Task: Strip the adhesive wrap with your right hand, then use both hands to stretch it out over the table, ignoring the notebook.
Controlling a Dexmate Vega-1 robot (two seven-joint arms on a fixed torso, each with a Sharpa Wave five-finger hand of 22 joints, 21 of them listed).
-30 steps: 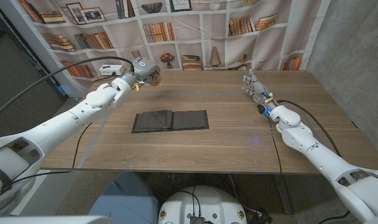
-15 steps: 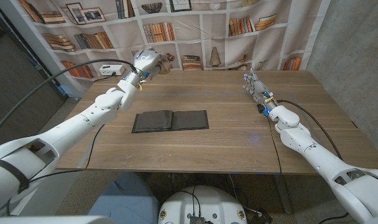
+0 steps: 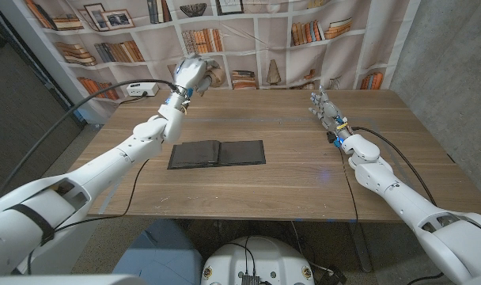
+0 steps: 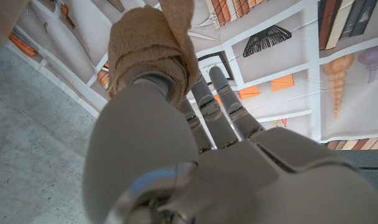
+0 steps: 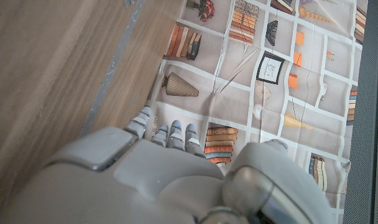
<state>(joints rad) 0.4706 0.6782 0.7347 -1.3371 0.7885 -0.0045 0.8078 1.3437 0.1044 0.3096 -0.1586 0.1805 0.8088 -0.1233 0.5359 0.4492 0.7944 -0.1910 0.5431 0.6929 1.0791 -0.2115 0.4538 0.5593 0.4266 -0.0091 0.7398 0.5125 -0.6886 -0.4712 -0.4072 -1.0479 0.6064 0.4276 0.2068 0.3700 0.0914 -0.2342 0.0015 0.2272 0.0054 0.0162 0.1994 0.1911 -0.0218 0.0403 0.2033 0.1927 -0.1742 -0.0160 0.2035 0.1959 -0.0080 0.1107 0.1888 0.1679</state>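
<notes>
Adhesive wrap (image 4: 153, 53), a tan, fuzzy-looking band, is wound around one of the left hand's fingers (image 4: 223, 102), as the left wrist view shows; a loose tail of it sticks out beyond the winding. In the head view the left hand (image 3: 191, 76) is raised above the far edge of the desk (image 3: 304, 170), at about 11 o'clock from the desk's centre, with the tan wrap (image 3: 210, 75) showing just beside it on its right side. The left hand's other fingers reach out fairly straight and close together beside the wrapped one; whether they are gripping the wrap or merely carrying it wound on, I cannot tell.

The right hand (image 3: 324, 108) is over the far right part of the desk, at about 2 o'clock from the centre, well apart from the left hand. It holds nothing, and its fingers (image 5: 170, 134) point away from the robot toward the backdrop, side by side and only slightly apart. It does not touch the desk surface.

A dark notebook (image 3: 217, 153) lies open and flat near the middle of the desk, between the two arms and closer to the left one, touched by neither hand.
</notes>
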